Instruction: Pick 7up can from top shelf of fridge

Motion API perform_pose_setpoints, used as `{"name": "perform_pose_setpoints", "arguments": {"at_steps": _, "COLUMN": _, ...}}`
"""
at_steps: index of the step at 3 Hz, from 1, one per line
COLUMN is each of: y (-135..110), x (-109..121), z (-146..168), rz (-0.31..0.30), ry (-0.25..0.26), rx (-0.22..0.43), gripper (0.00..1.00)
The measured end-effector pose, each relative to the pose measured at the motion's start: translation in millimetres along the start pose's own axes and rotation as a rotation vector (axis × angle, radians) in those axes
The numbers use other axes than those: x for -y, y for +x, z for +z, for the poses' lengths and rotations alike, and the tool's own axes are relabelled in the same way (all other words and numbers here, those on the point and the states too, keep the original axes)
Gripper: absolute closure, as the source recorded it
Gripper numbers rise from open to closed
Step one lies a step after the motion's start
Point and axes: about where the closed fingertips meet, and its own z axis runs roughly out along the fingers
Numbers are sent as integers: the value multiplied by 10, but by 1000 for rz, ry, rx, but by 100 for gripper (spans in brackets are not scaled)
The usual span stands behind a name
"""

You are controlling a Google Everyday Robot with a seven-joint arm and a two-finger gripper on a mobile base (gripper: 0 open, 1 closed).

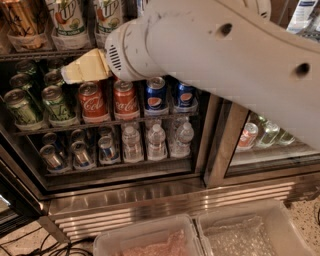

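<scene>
Camera view: the fridge (131,199) fills the left and centre, and its steel lower frame runs across the picture. The top shelf (31,54) lies along the upper left edge. The 7up can (68,19) stands upright on it in a clear tray, left of centre, and a second 7up can (108,14) stands just beside it on the right. A gold can (22,20) stands at the shelf's left end. The white arm (225,55) enters from the right edge and crosses the upper half. The gripper (82,68), cream-coloured, points left in front of the top shelf's front edge, directly below the 7up can and apart from it; whether it is spread or pressed together cannot be told. The next rack down holds dark-green cans (54,102), Coca-Cola cans (92,102) and Pepsi cans (156,95). Water bottles (156,142) stand on the rack below. Two clear bins (250,235) sit at the bottom edge.
</scene>
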Motion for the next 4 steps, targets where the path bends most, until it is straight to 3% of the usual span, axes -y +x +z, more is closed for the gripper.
{"name": "perform_pose_setpoints", "arguments": {"at_steps": 2, "y": -333, "x": 101, "z": 88, "rz": 11, "ry": 62, "rx": 167, "gripper": 6}}
{"name": "perform_pose_setpoints", "arguments": {"at_steps": 4, "y": -578, "x": 321, "z": 165, "rz": 32, "ry": 116, "rx": 262, "gripper": 41}}
